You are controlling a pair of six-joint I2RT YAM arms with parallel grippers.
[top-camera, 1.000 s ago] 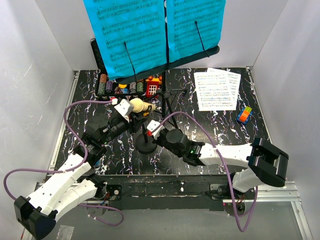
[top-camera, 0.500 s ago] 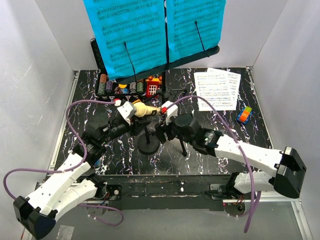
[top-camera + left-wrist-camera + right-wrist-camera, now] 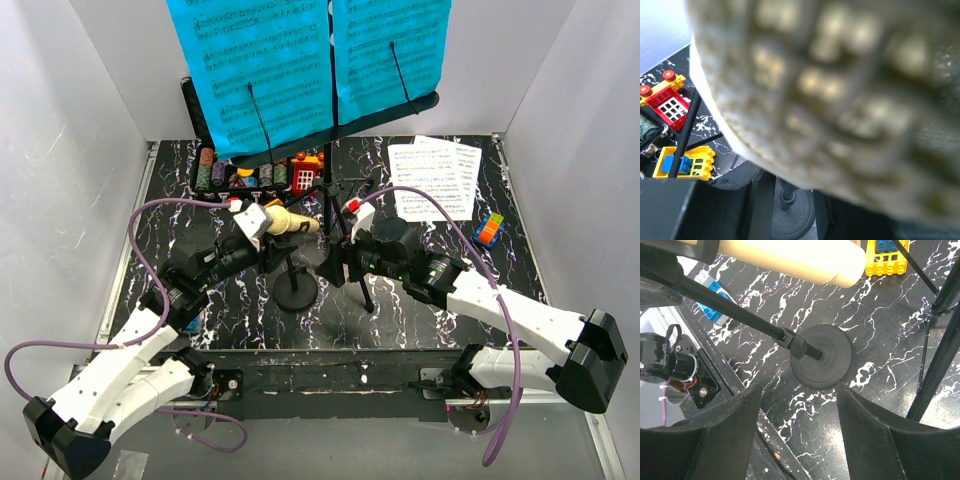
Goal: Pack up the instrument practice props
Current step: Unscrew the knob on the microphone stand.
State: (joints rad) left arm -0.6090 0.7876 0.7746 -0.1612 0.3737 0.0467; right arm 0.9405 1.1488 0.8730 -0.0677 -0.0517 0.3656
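Two blue pages (image 3: pixel 265 70), one music stand (image 3: pixel 192 110), one microphone (image 3: pixel 285 220), one mic stand (image 3: pixel 296 291), one cube (image 3: pixel 489 229).

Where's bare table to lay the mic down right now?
Bare table on the right, between the coloured cube and the right arm. Also a strip at far left, beside the chip case. The middle is crowded: mic stand, music stand, toy blocks.

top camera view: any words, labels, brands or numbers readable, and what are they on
Blue sheet-music pages on the black music stand: printed notation, too small to read.
White printed pages on the black marbled table: too small to read.
Cream microphone: no lettering shows.
No legible text in any view.
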